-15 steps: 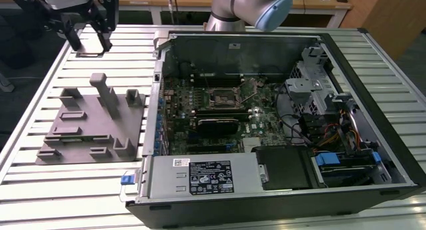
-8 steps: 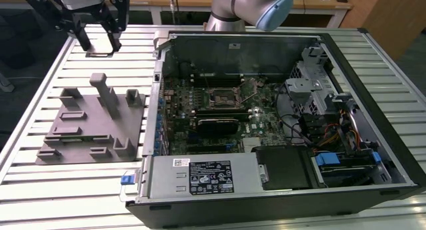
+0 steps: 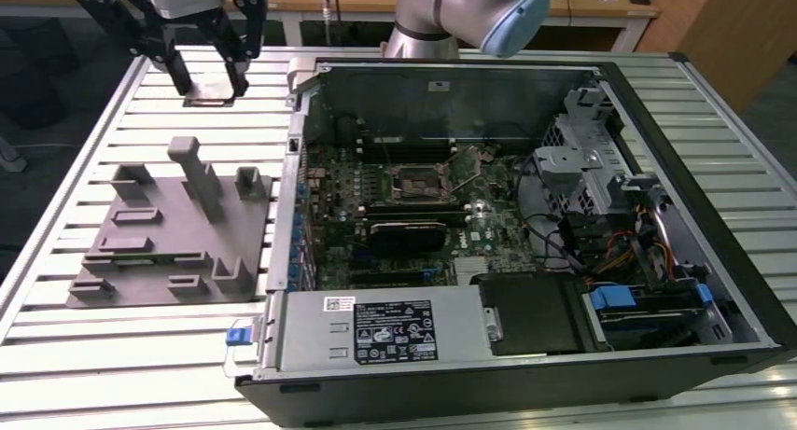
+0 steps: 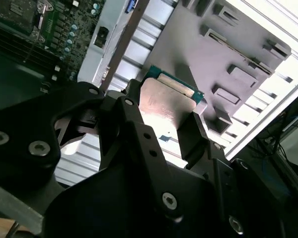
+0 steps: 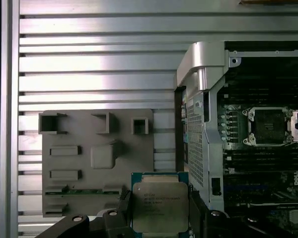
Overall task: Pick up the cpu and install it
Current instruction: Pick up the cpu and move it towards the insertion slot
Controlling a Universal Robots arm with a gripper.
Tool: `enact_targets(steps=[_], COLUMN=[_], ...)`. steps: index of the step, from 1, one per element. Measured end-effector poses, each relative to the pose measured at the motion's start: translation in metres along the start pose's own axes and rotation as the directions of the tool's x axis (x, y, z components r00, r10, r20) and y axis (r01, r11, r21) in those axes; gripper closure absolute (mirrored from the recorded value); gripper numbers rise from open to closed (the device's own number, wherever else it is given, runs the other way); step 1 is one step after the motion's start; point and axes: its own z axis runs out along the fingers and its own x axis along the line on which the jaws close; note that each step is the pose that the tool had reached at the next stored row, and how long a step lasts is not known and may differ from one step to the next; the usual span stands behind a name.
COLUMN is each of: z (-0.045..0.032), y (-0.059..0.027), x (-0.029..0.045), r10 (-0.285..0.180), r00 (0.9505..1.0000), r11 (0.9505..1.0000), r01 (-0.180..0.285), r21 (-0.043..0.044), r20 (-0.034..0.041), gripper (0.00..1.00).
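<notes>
Exterior view: my one gripper (image 3: 209,76) hangs over the slatted table (image 3: 75,355), near one grey tray (image 3: 174,234)
Grip: one cpu (image 5: 160,206) clamped by its edges between my two fingers (image 3: 235,68)
Socket (image 5: 268,126): one, empty, inside one open case (image 3: 498,393)

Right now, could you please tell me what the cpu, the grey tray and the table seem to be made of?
The cpu: a silvery metal lid, matt with a dull sheen, on a green board-like rim. The grey tray: probably plastic, matt and evenly grey, with posts and pockets formed in one piece. The table: likely aluminium slats, pale and ribbed, catching bright glare.
</notes>
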Motion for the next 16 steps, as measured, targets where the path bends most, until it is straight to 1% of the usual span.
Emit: enact_targets(steps=[7,16], z=[0.0002,0.0005], y=[0.0007,0.0016], x=[-0.0204,-0.0495], r10=[0.000,0.000], r00=[1.0000,1.0000], r11=[1.0000,1.0000], r01=[0.000,0.000], r21=[0.0001,0.0001], r20=[-0.0009,-0.0025], gripper=[0.46,0.46])
